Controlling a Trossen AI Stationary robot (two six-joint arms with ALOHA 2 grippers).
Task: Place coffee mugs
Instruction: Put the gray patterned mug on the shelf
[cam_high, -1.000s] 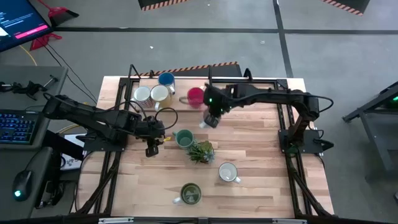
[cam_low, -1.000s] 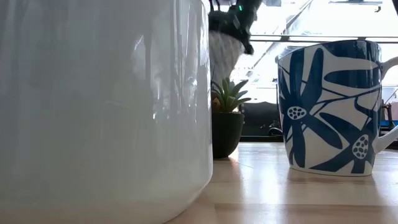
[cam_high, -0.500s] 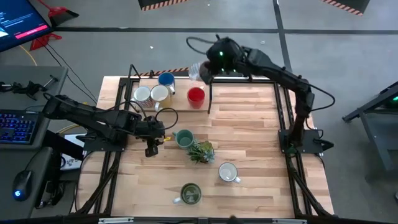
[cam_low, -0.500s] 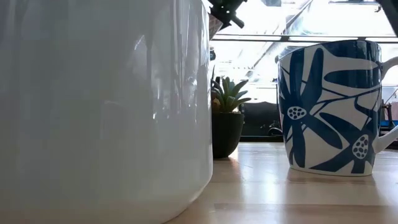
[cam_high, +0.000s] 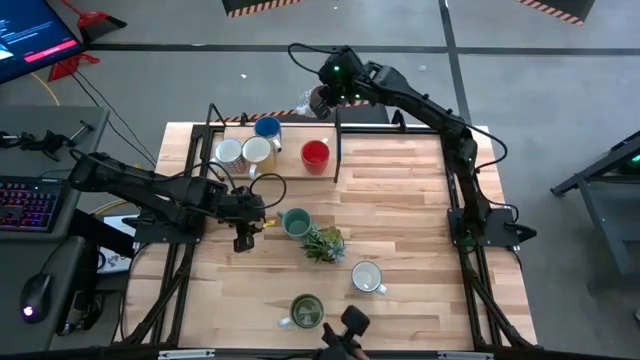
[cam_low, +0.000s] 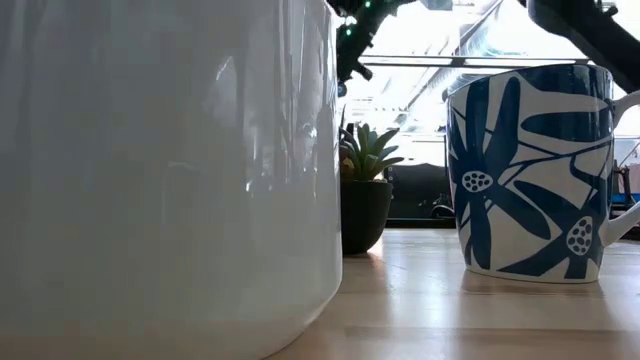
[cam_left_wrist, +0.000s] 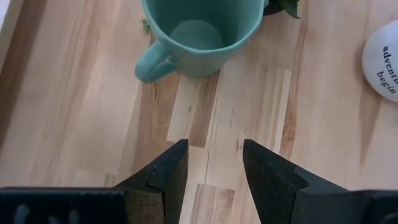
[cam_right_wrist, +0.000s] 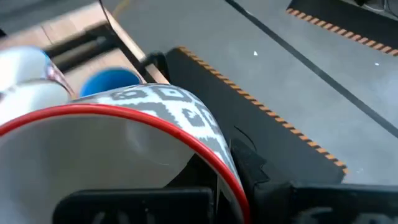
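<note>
Pictured from above my remote station: the right tool (cam_high: 318, 100) hangs high beyond the far edge of the pale wooden tabletop (cam_high: 400, 200), clamped on a white ceramic mug with a grey diamond pattern and a red rim (cam_right_wrist: 124, 143). The mug lies tilted in the grip, its mouth turned toward the wrist camera. I judge it is carried that high so that it passes over the mugs standing along the back edge.

The left tool (cam_left_wrist: 214, 168) hovers low over the wood with its two fingers partly open and nothing between them. The teal ceramic mug (cam_left_wrist: 198, 34) stands upright just ahead of them, handle toward the arm. I read that as a stance ready for the next pick.

The rest stand upright, mouths up, where a tool can take them by the rim or handle. At the back left is a cluster:
- the blue ceramic mug (cam_high: 267, 127)
- the first cream ceramic mug (cam_high: 230, 152), with the second cream ceramic mug (cam_high: 256, 150) close beside it
- the red ceramic mug (cam_high: 315, 154), a little apart to the right

Nearer me sit the white ceramic mug (cam_high: 367, 277) and the olive green ceramic mug (cam_high: 305, 311).

The count is eight mugs, seven on the tabletop and one in the air: one red, one blue, one teal, one olive green, one plain pale and three patterned. There is one small spiky green potted plant (cam_high: 323, 243), close beside the teal mug.
</note>
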